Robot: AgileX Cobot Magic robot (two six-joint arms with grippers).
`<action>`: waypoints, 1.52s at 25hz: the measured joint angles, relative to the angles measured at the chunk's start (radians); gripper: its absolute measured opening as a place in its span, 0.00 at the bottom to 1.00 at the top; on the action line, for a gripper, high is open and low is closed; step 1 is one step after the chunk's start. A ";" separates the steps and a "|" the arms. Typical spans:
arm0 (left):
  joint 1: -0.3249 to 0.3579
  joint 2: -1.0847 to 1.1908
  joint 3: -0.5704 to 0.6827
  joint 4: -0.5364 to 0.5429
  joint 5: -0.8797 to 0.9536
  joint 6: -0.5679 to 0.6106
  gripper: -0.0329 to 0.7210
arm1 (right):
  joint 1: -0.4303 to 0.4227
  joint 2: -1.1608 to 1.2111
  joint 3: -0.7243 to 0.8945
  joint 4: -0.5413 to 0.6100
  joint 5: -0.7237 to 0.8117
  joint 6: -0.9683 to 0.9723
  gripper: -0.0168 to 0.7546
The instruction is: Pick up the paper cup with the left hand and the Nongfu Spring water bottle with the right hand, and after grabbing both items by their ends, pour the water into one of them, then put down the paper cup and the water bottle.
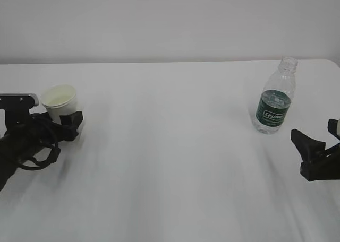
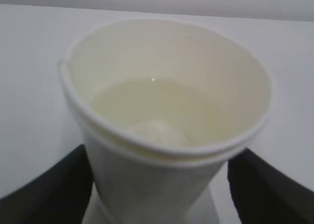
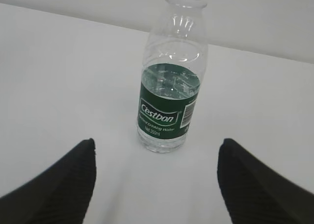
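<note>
The paper cup (image 1: 58, 98) stands upright on the white table (image 1: 170, 167) at the far left, with pale liquid, the water (image 2: 152, 103), low inside it. My left gripper (image 1: 66, 119) is open around the cup's lower wall (image 2: 157, 184). Its black fingers (image 2: 73, 180) flank the cup, and a gap shows on the right side. The Cestbon water bottle (image 1: 275, 101), clear with a green label and no cap, stands upright at the right. My right gripper (image 1: 313, 133) is open just in front of the bottle (image 3: 169, 106), a short way from its base and with nothing between its fingers (image 3: 64, 184).
The white table runs back to a plain pale wall (image 1: 170, 19). Its right far corner (image 1: 332, 62) lies behind and to the right of the bottle. Nothing else stands on the table between the cup and the bottle.
</note>
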 joint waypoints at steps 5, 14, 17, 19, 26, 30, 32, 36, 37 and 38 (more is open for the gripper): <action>0.000 -0.040 0.065 0.027 0.000 -0.006 0.87 | 0.000 0.000 0.000 0.000 0.000 0.000 0.78; 0.000 -0.161 0.234 0.044 0.000 -0.009 0.86 | 0.000 0.000 0.000 -0.077 0.000 0.023 0.78; 0.000 -0.212 0.263 0.044 0.000 -0.009 0.85 | 0.000 0.000 0.000 -0.108 0.000 0.026 0.78; 0.000 -0.240 0.266 0.044 0.000 -0.009 0.84 | 0.000 0.000 -0.004 -0.115 0.000 0.026 0.78; 0.000 -0.334 0.272 0.044 0.000 -0.009 0.83 | 0.000 -0.061 -0.076 -0.108 0.000 0.027 0.78; 0.000 -0.382 0.272 0.044 0.000 -0.009 0.83 | 0.000 -0.117 -0.159 -0.097 0.112 0.030 0.78; 0.000 -0.413 0.272 0.044 0.000 -0.009 0.83 | 0.000 -0.132 -0.202 -0.091 0.172 0.030 0.78; 0.000 -0.480 0.274 0.044 0.000 -0.009 0.83 | 0.000 -0.158 -0.271 -0.081 0.273 0.032 0.78; 0.000 -0.498 0.275 0.039 0.000 -0.007 0.83 | 0.000 -0.168 -0.288 -0.076 0.300 0.036 0.78; 0.000 -0.517 0.275 0.032 0.000 -0.006 0.83 | 0.000 -0.175 -0.303 -0.071 0.323 0.040 0.78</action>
